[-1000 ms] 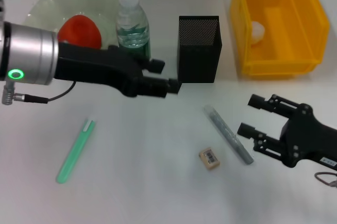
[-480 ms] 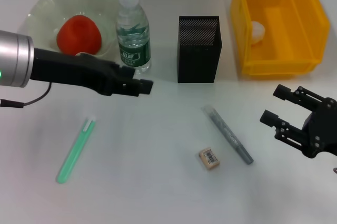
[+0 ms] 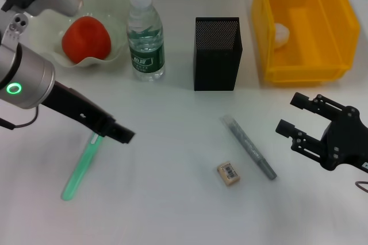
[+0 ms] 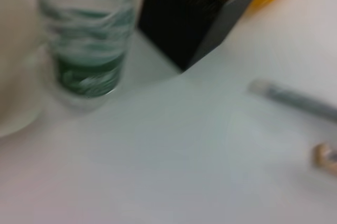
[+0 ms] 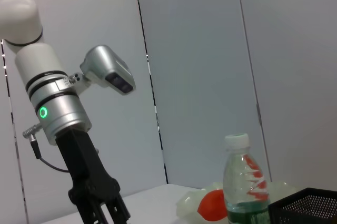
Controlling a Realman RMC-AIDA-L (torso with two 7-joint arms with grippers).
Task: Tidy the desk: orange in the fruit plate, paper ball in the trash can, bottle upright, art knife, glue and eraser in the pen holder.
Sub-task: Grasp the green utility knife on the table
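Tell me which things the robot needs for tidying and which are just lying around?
Needed: orange, fruit plate, bottle, pen holder, trash can, paper ball, glue, art knife, eraser, left hand, right hand.

Just lying around: nothing, only the table.

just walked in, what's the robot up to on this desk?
It is tidying the desk. The orange already sits in the fruit plate, the bottle stands upright, and a paper ball lies in the trash can. The left gripper is low over the white-tipped end of the glue. The right gripper hovers open, right of the art knife. The eraser also lies on the table; none of the three is in the pen holder yet.
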